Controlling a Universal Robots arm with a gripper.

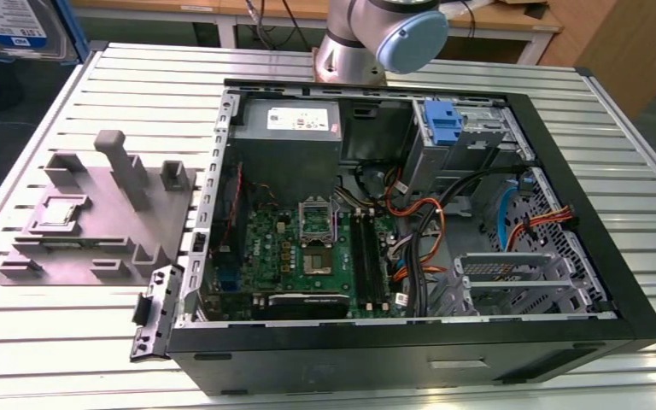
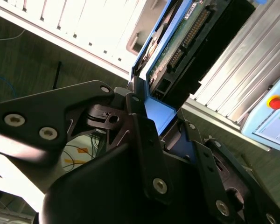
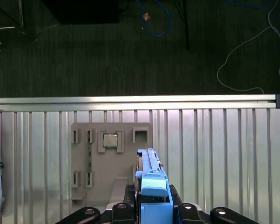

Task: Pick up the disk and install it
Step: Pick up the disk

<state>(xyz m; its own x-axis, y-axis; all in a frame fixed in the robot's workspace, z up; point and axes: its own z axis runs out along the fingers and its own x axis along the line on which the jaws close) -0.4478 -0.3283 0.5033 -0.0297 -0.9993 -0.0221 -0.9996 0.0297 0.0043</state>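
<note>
The tool pinches the disk edge-on, one finger against each broad side. I judge this grip leaves the narrow blue-framed edge free to lead into a bay. In the exterior view the disk hangs in the upper left corner, above the grey fixture on the slatted tabletop. It is well apart from the open computer case at centre frame, so the install is not yet done.

We see the gripper clamped on the disk, which sits edge-on in its blue frame over the ribbed metal table. Beside it a grey slotted plate lies on the table with a square chip in one pocket. Beyond the table's edge, cables cross dark carpet.
</note>
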